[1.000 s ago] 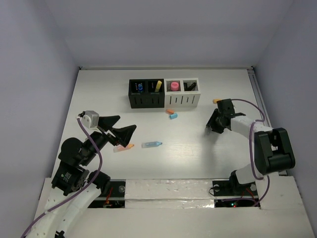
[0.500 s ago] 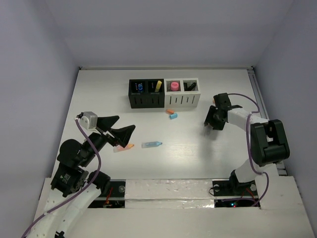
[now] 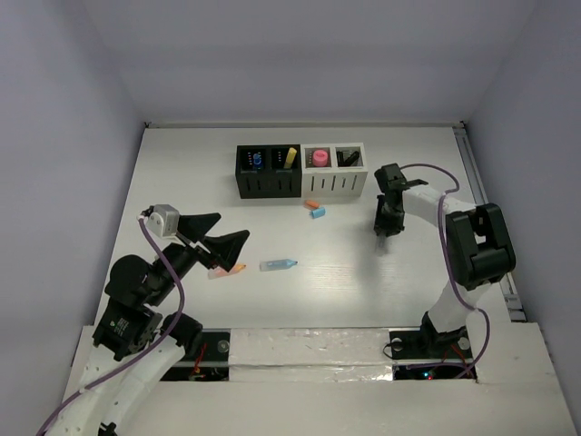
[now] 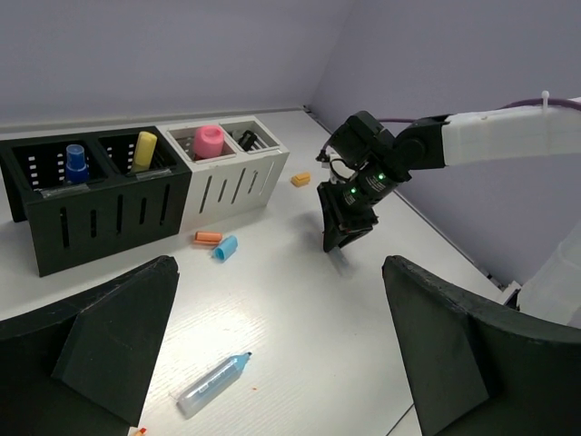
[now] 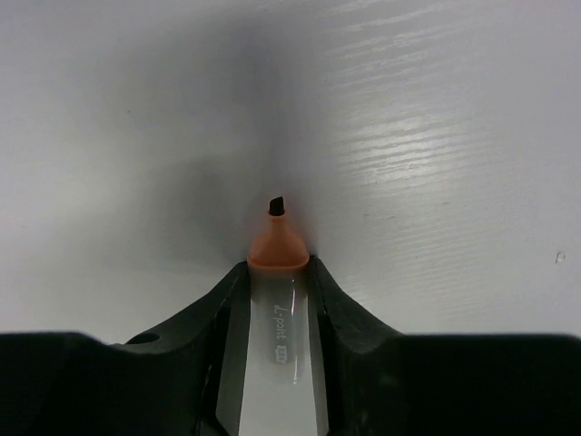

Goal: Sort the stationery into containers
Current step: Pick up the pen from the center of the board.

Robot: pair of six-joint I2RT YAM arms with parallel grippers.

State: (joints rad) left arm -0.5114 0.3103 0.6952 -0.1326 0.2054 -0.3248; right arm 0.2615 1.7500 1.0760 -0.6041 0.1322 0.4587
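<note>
**Fingers.** The right gripper (image 3: 385,225) is closed partway on an orange-tipped pen (image 5: 276,247) with a clear barrel. The barrel end points down at the table (image 3: 182,163); contact cannot be told. The left gripper (image 3: 221,232) is spread wide, holds nothing, and is above a pink-and-orange piece (image 3: 225,270).

**Count.** Four containers stand joined in a row, two black (image 3: 268,184) and two white (image 3: 334,184), one item in each. Five pieces lie loose:
- the pink-and-orange piece
- a blue-capped pen (image 3: 278,264)
- an orange crayon (image 3: 311,203) beside a blue cap (image 3: 318,213), in front of the white pair
- an orange block (image 4: 300,179) near the right arm
</note>
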